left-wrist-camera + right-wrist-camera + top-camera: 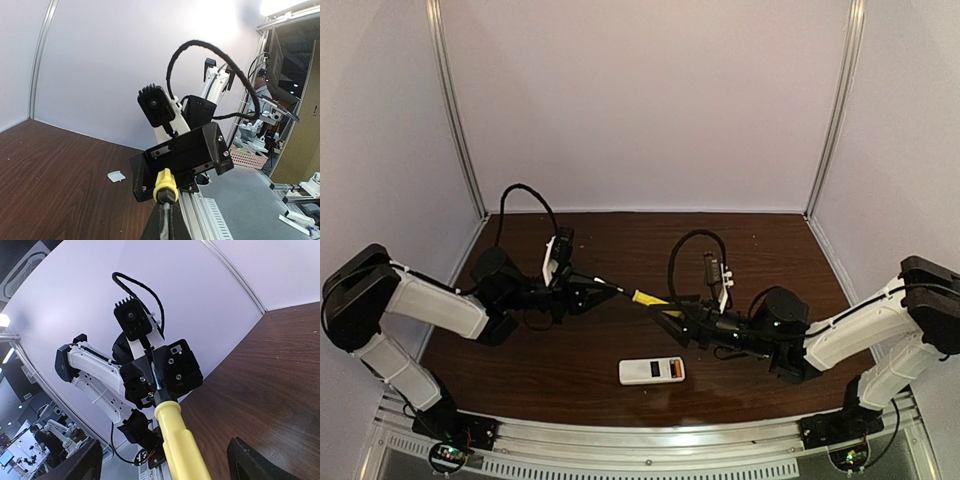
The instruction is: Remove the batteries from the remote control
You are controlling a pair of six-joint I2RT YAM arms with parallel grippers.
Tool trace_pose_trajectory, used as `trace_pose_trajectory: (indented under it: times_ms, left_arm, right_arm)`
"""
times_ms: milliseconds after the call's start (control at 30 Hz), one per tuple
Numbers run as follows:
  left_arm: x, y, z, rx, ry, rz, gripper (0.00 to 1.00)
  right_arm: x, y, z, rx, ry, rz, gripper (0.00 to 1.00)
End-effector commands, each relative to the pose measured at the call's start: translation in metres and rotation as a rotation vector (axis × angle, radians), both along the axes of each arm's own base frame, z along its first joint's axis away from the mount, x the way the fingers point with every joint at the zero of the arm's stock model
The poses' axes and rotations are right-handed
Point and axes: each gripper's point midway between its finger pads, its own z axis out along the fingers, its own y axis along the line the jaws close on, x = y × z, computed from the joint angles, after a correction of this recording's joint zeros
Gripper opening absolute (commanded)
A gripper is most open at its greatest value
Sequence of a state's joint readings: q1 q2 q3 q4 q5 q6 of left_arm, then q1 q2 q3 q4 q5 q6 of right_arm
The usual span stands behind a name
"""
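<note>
Jaws of left gripper (600, 289): clamped on the thin shaft of the screwdriver (646, 297) | jaws of right gripper (666, 312): spread wide either side of its yellow handle, not touching | remote control (638, 372): flat on table (520, 380), base-side of right jaws, orange battery (675, 371) visible in recess

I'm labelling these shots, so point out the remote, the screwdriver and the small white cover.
remote (652, 371): top view, middle of its back.
screwdriver (182, 447): right wrist view, yellow handle.
white cover (116, 176): left wrist view, its centre.
</note>
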State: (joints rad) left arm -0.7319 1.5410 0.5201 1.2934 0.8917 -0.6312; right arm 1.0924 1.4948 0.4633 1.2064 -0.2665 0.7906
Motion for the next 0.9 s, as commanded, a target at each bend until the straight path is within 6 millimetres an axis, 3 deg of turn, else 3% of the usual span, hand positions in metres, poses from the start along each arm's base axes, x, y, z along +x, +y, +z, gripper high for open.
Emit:
trace_pose_trajectory:
  times_ms: [0,200,467,733,867]
  left_arm:
    - [-0.004,0.012,0.030,-0.115,-0.150,0.043,0.00]
    - [-0.006,0.014,0.031,-0.118,-0.157,0.044,0.00]
    - [-0.009,0.016,0.033,-0.123,-0.161,0.043,0.00]
    - [-0.012,0.018,0.037,-0.138,-0.157,0.030,0.00]
    - [-0.016,0.020,0.040,-0.156,-0.152,0.011,0.00]
  right_arm:
    - [-0.006,0.010,0.024,0.103,-0.015,0.073,0.83]
    - [-0.006,0.021,0.030,0.125,-0.027,0.111,0.65]
    - [-0.006,0.020,0.037,0.129,-0.046,0.105,0.48]
    - [-0.007,0.020,0.039,0.119,-0.070,0.099,0.43]
    - [-0.007,0.021,0.039,0.109,-0.096,0.097,0.49]
